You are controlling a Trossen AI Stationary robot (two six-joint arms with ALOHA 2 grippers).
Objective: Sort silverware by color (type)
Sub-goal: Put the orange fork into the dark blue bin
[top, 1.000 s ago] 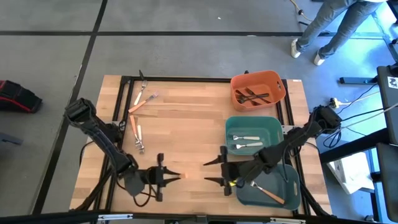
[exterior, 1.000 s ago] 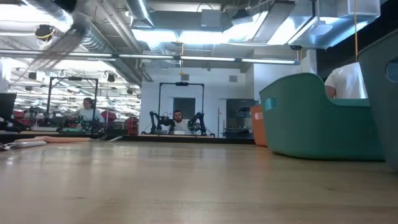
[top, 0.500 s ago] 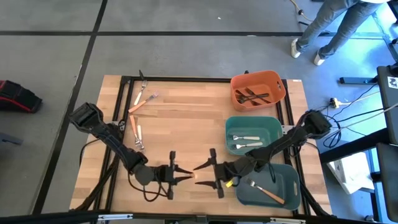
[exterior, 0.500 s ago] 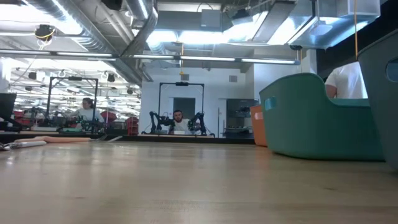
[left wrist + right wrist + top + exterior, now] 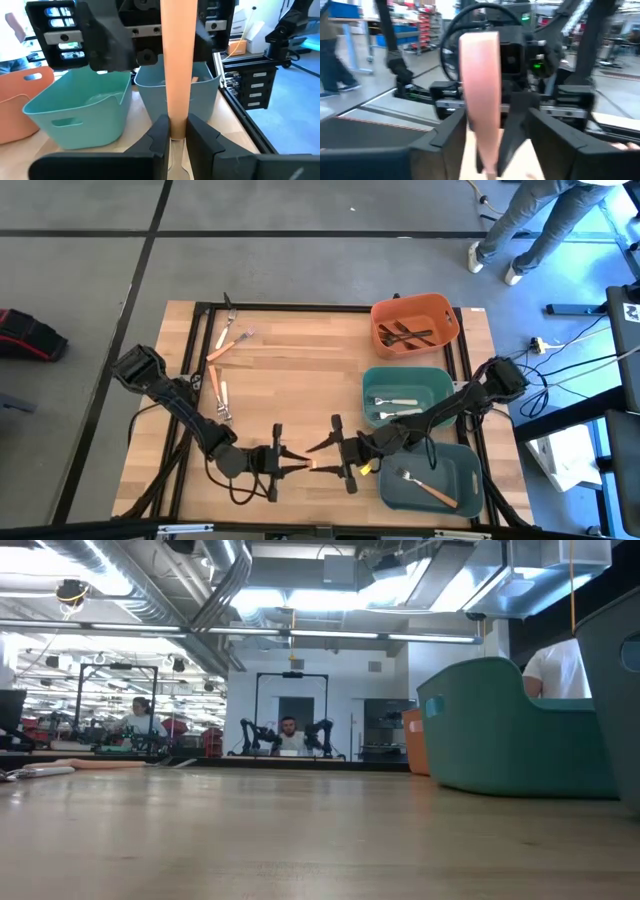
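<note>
Your left gripper point(image 5: 290, 464) has its fingers clamped on the orange-handled fork point(image 5: 303, 464), held above the bench point(image 5: 300, 380) near its front edge. Your right gripper point(image 5: 325, 459) faces it with fingers spread apart around the handle's free end.

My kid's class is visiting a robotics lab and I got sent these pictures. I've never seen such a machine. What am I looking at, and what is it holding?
These are two dark robot arms at a wooden table, each ending in two fingers. One camera looks straight down, one sits at table height looking into the room, and one rides on each wrist.

From above, the left gripper and the right gripper meet near the table's front edge, tips facing. An orange-handled fork is clamped between the left fingers, and the right fingers look open around its far end, so this appears to be a handover.

Three bins stand on the right: the orange bin holds dark forks, the middle teal bin silver ones, the near teal bin one orange-handled fork. More loose forks wait on the left.
</note>
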